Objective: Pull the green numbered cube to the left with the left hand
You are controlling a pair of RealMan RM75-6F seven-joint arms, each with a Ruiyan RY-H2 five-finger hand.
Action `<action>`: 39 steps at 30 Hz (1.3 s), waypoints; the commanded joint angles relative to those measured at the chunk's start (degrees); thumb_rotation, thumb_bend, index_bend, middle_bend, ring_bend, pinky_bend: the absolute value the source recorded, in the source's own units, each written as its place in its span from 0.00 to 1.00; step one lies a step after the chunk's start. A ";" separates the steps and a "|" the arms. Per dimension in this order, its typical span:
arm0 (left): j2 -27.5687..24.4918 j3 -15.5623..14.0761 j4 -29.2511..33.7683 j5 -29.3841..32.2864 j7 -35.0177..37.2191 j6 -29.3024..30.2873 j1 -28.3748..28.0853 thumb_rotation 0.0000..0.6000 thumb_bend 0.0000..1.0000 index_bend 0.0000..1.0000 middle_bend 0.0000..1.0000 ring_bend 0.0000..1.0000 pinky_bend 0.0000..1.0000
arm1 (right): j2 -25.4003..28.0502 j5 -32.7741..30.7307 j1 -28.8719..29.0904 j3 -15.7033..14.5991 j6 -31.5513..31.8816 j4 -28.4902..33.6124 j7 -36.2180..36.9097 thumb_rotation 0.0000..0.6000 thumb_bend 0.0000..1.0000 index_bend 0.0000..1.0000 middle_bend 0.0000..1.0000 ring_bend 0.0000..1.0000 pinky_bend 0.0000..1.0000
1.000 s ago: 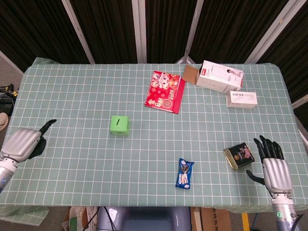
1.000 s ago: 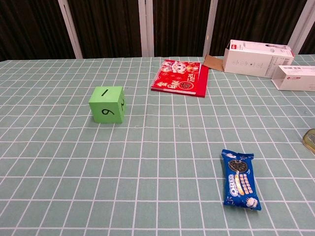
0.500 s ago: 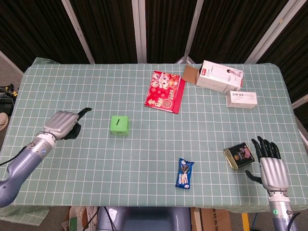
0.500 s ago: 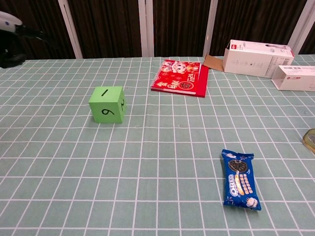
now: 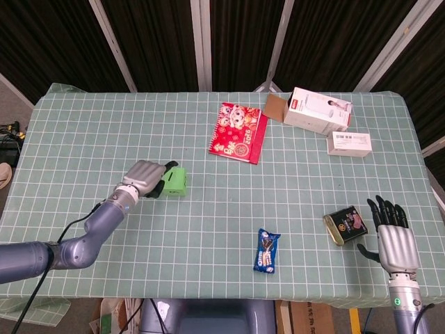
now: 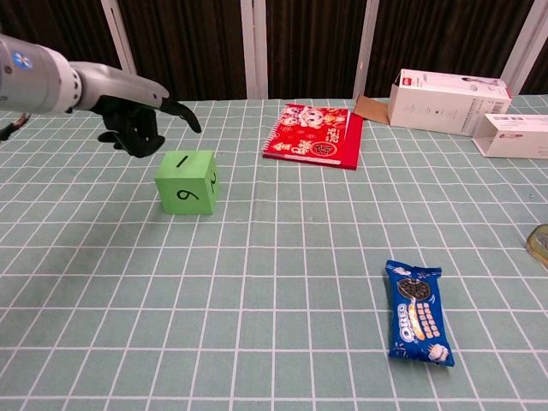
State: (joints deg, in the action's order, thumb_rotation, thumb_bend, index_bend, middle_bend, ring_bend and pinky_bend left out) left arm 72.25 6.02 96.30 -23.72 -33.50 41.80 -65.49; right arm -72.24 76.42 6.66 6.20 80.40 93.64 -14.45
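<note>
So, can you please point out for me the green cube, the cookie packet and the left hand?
green cube (image 6: pixel 187 182), chest view, on its front face with the handwritten number.
cookie packet (image 6: pixel 418 313), chest view, on the middle of the blue wrapper.
left hand (image 5: pixel 144 179), head view, on the grey back of the hand.

The head view looks down from high up at the whole tabletop (image 5: pixel 83 125). The chest view sits low and close, looking across. Both show the cube (image 5: pixel 176 181), book (image 5: pixel 238 132) and boxes (image 5: pixel 316 110).
</note>
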 commanded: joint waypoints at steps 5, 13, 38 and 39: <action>3.92 -0.70 -2.72 0.71 0.08 1.79 -2.12 1.00 0.88 0.12 0.83 0.74 0.78 | -0.03 -0.20 0.05 0.04 0.00 -0.15 0.05 1.00 0.19 0.07 0.01 0.00 0.06; 4.84 -0.97 -2.29 0.17 0.89 2.10 -2.84 1.00 0.88 0.12 0.83 0.75 0.78 | 0.11 -0.06 0.04 0.02 0.16 -0.20 0.54 1.00 0.19 0.07 0.01 0.00 0.06; 4.36 -4.42 -1.43 6.51 0.06 0.95 -6.82 1.00 0.88 0.13 0.84 0.75 0.78 | 0.12 -0.78 0.22 0.06 -0.18 -0.34 0.78 1.00 0.19 0.07 0.01 0.00 0.06; 4.39 -4.55 -1.55 6.58 0.09 0.96 -6.91 1.00 0.88 0.13 0.84 0.75 0.78 | 0.13 -0.79 0.23 0.06 -0.18 -0.35 0.81 1.00 0.19 0.07 0.01 0.00 0.06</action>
State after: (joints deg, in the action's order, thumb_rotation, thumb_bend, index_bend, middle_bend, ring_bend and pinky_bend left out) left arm 76.62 1.53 94.80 -17.20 -33.45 42.78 -72.34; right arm -72.12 75.63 6.88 6.26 80.22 93.29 -13.64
